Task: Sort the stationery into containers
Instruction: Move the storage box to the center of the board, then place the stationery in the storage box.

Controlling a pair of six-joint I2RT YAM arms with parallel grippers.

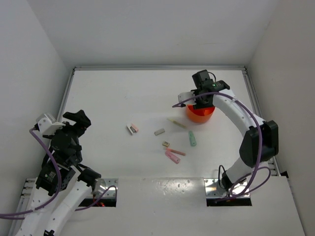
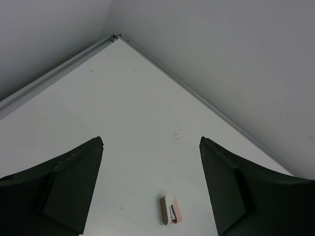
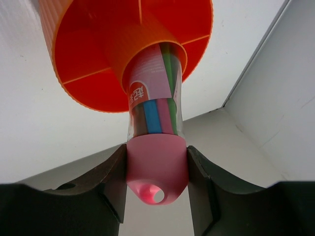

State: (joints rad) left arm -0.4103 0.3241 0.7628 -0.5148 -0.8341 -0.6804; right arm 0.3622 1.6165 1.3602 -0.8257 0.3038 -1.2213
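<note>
Pink-capped pen tube (image 3: 153, 98) is standing with its far end in the centre compartment of orange divided bowl (image 3: 83, 64). My right end effector (image 3: 156, 150) is pinching its cap. My left end effector (image 2: 150, 142) is hanging spread over tabletop (image 2: 138, 98), white-pink block (image 2: 170, 210) lying well away from it.

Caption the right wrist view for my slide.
Right gripper holding the pink-capped pen tube in centre compartment of orange bowl.

White worktop (image 1: 118, 93), a metal rail (image 1: 157, 68) at 12 o'clock, plain white walls (image 1: 147, 29) at 9, 12 and 3 o'clock.
</note>
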